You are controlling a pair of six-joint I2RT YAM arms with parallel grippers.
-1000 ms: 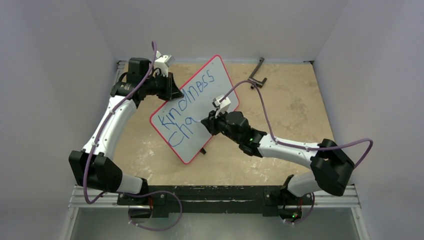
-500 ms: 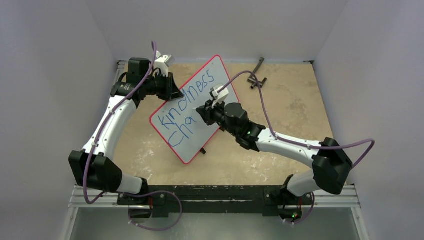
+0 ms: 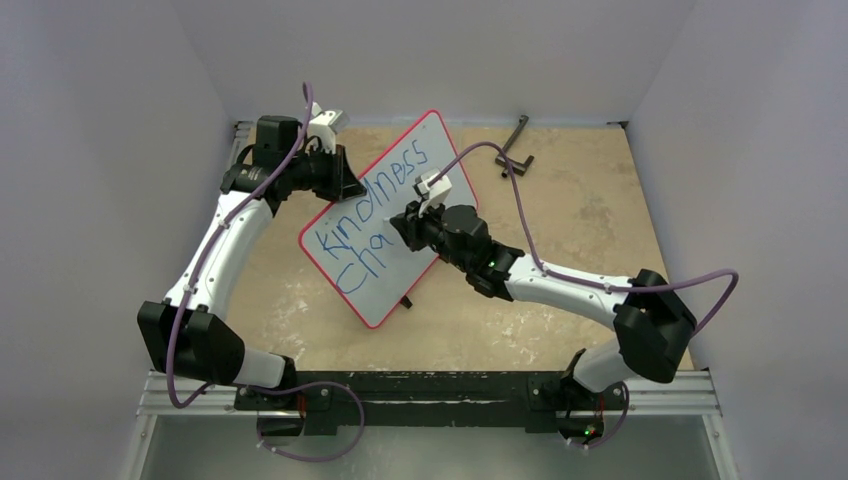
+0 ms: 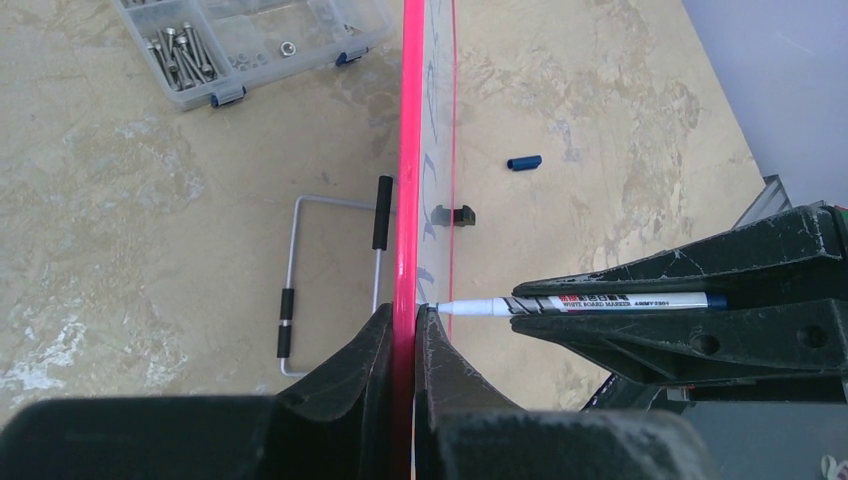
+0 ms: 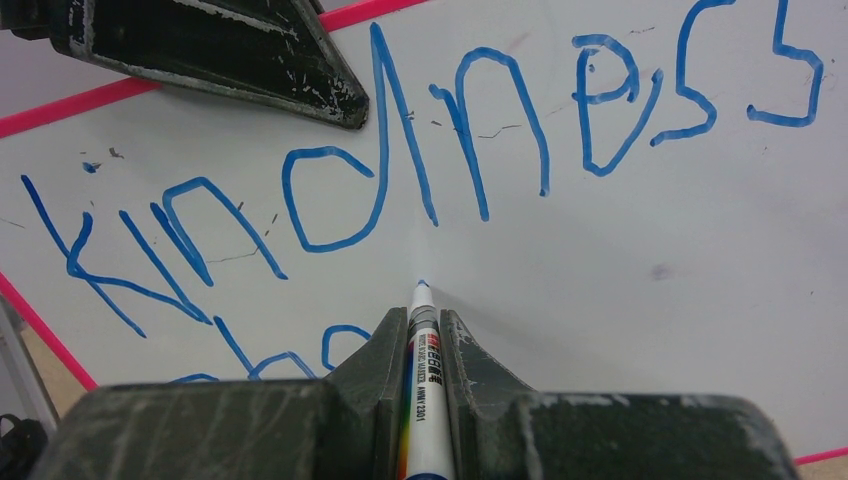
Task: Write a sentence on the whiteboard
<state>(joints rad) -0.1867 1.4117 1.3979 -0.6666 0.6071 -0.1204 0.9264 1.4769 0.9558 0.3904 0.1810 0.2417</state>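
left tool clamped on red-rimmed white whiteboard | right tool clamped on white marker | blue handwritten sentence unfinished | press lightly, board steady

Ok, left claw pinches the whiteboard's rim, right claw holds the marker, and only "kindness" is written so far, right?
Not only that: below kindness a second line, "Cha", is already begun, as the top external view shows. The rest stands: left claw pinches the whiteboard rim, right claw holds the marker.
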